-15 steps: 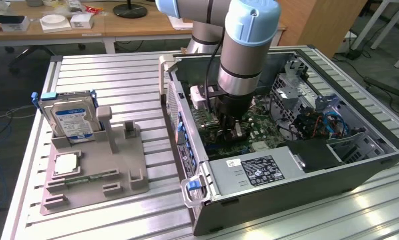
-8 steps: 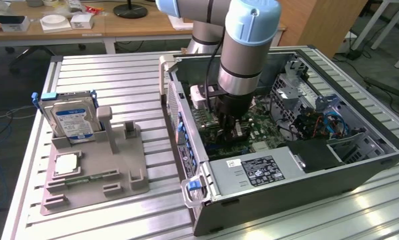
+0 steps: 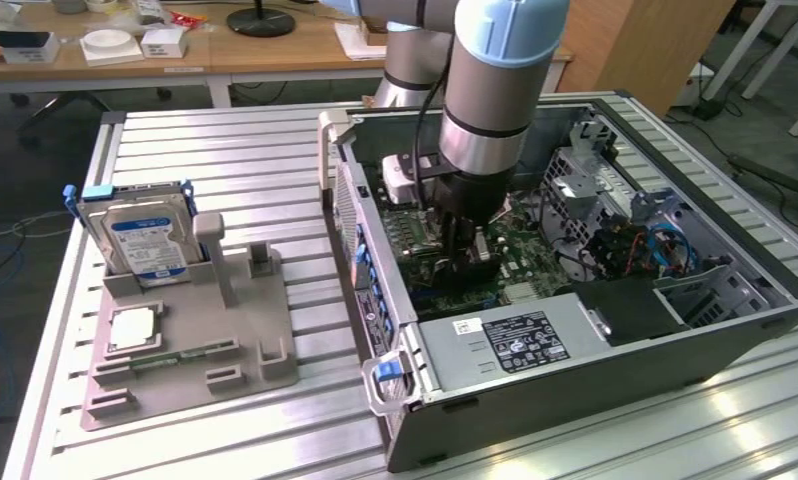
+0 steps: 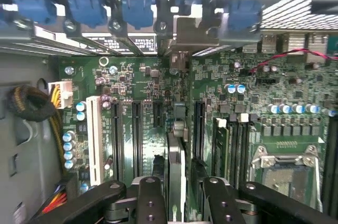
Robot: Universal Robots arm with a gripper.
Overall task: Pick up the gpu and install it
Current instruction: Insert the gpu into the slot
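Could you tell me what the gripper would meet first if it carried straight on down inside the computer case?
Probably the motherboard: the gpu stands edge-on in its expansion slot between the part-open fingers, though the remaining gap is unclear.

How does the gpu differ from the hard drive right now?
Place: the gpu is inside the computer case, in its motherboard slot; the hard drive sits outside it in the grey holder.
Grip: the gripper's fingers are part open around the gpu; nothing holds the hard drive.
Build: the gpu is a thin card; the hard drive is a thicker silver block with a blue-white label.
Both stand on edge.
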